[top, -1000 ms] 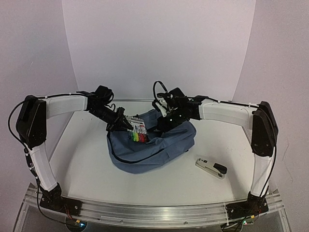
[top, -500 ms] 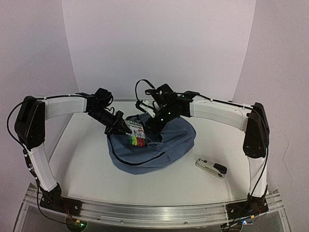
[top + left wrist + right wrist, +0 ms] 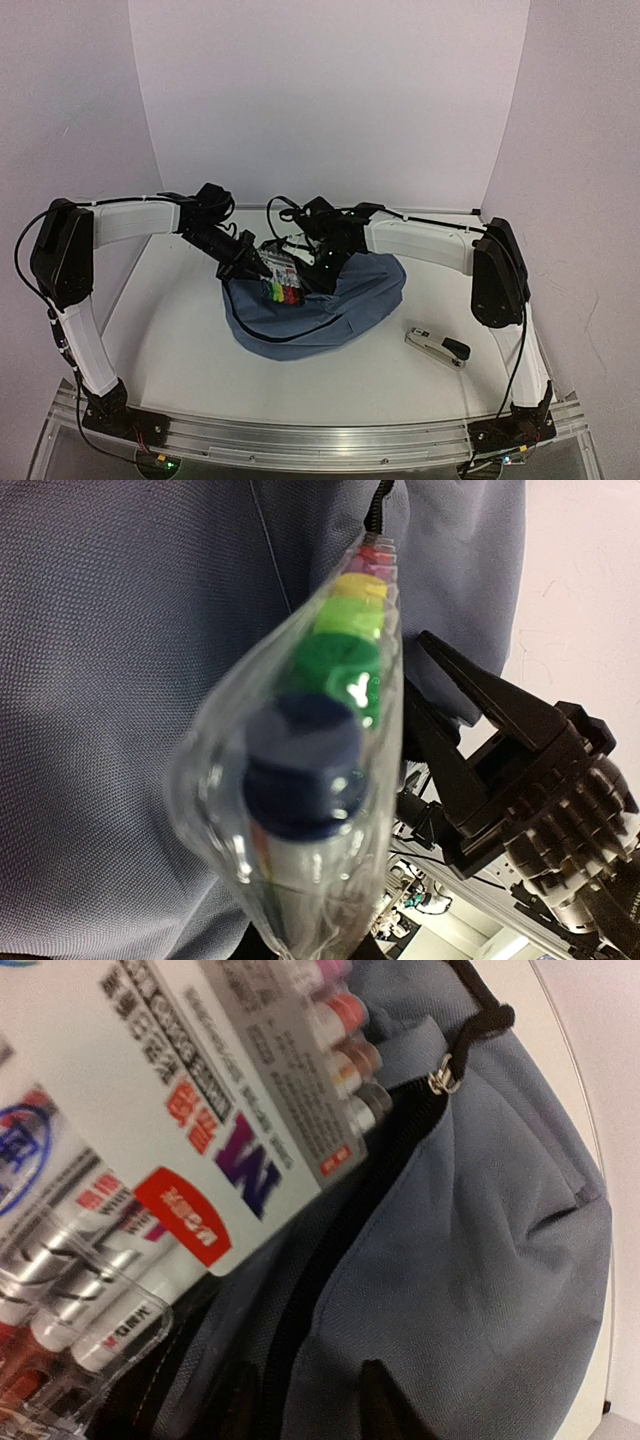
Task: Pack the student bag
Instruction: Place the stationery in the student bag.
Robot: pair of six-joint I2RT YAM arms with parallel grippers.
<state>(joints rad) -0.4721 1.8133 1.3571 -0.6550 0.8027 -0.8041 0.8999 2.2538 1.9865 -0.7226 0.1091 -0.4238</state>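
Note:
The slate-blue student bag (image 3: pixel 330 305) lies in the middle of the table, its zippered mouth (image 3: pixel 330 1230) facing the back. My left gripper (image 3: pixel 248 265) is shut on the end of a clear pack of coloured markers (image 3: pixel 281 279) and holds it over the bag's mouth. In the left wrist view the pack (image 3: pixel 310 740) hangs straight ahead with the caps toward the camera. My right gripper (image 3: pixel 318 262) sits at the rim beside the pack. Its fingertips (image 3: pixel 375 1395) straddle the zipper edge and are closing on the fabric.
A grey and black stapler (image 3: pixel 437 347) lies on the white table to the right of the bag. White walls enclose the back and both sides. The metal rail (image 3: pixel 320 435) with both arm bases runs along the near edge.
My right gripper let go of the rim, opened, moved left toward the marker pack and is now closing on the bag's edge again. The left gripper and pack have barely moved.

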